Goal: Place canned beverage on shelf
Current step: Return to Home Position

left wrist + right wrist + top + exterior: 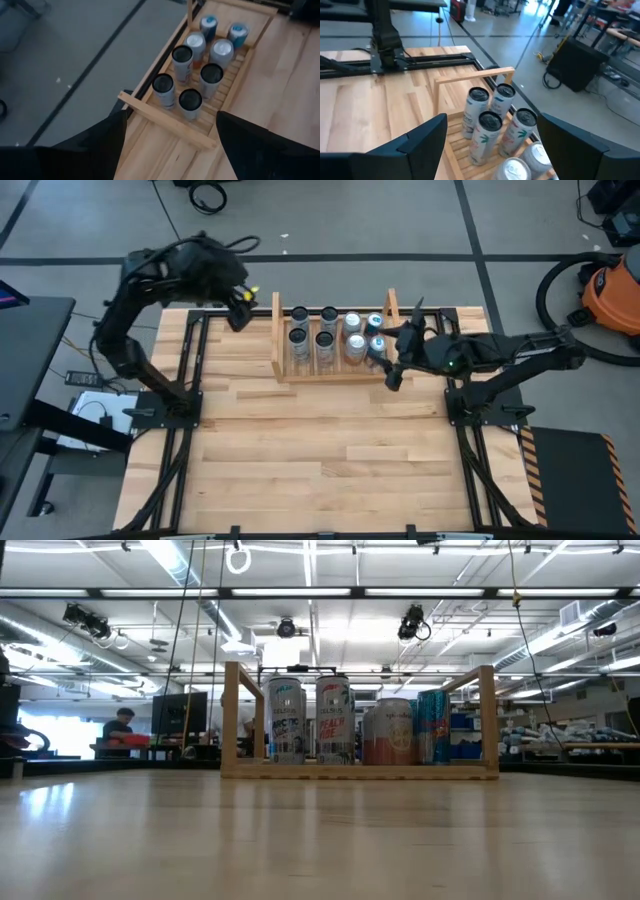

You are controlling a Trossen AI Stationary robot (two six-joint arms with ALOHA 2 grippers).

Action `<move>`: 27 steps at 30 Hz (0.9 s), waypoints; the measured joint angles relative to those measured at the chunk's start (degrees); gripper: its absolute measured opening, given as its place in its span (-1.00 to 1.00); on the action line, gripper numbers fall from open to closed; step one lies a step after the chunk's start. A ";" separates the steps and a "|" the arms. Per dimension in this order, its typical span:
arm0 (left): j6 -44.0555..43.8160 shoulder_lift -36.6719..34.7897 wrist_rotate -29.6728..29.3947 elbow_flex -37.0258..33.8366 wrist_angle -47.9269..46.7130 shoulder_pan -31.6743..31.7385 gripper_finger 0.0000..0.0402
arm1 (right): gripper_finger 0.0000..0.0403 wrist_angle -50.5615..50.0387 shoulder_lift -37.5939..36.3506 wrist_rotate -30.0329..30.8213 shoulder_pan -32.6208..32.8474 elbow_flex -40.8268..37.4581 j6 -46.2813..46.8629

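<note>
The light wooden shelf [330, 377] stands at the table's far middle, its slatted base on the tabletop, and holds several upright cans [325, 340] in two rows. It also shows in the low view [229, 715]. My left gripper [240, 310] is open and empty, raised off the shelf's left end. Its wrist view looks down on the shelf's side board [165, 120] and the cans [191, 100]. My right gripper [393, 363] is open and empty, raised by the shelf's right end. Its wrist view shows the cans [487, 130] between and beyond its fingers.
Black frame rails [190, 370] run along the table's left and right sides. Bare wood [320, 450] lies between the shelf and the near edge. An orange vacuum cleaner [610, 290] stands on the floor at the right. A person [120, 725] sits far behind the table.
</note>
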 joint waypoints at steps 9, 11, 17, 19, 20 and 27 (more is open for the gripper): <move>-7.44 -4.90 -10.20 -0.02 0.00 -10.03 0.54 | 0.58 13.38 -7.93 -4.52 4.40 -15.89 -0.94; -9.32 -5.62 -13.17 -0.01 0.00 -13.07 0.54 | 0.58 16.42 -9.40 -4.52 5.40 -19.01 -0.98; -13.87 -6.24 -16.73 -0.02 0.01 -22.77 0.54 | 0.58 30.33 -12.13 -5.17 8.03 -29.97 -4.85; -14.92 -6.25 -16.73 -0.02 0.01 -26.10 0.54 | 0.58 33.81 -12.74 -5.93 8.80 -32.80 -5.33; -15.22 -6.25 -16.74 -0.04 0.01 -27.63 0.54 | 0.58 35.23 -13.01 -6.41 9.12 -34.00 -5.41; -22.53 -8.86 -24.90 -11.92 0.19 -36.73 0.54 | 0.58 40.42 -15.01 -10.13 11.16 -39.65 -2.97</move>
